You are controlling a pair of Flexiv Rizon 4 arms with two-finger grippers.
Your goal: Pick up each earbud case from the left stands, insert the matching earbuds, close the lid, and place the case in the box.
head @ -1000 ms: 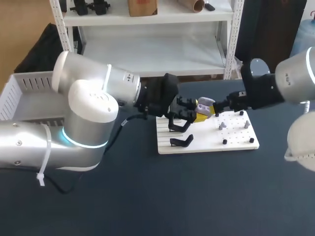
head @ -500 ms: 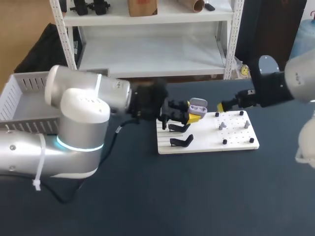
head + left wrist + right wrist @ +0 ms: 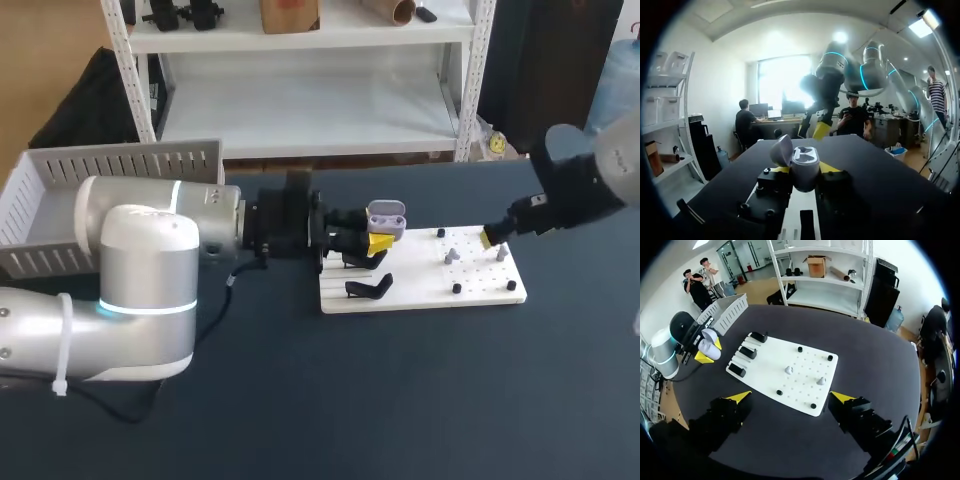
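The left gripper (image 3: 380, 240) is clamped on the open case (image 3: 386, 215) above the board's (image 3: 480, 285) eleven o'clock edge. The right gripper (image 3: 791, 396), fingers apart, hangs near its two o'clock corner.

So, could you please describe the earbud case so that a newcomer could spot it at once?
Find the white board on the dark table. At its left end, the left arm's yellow-tipped fingers grip the earbud case above the black stands. It is the only rounded pale grey shell with its lid flipped open.
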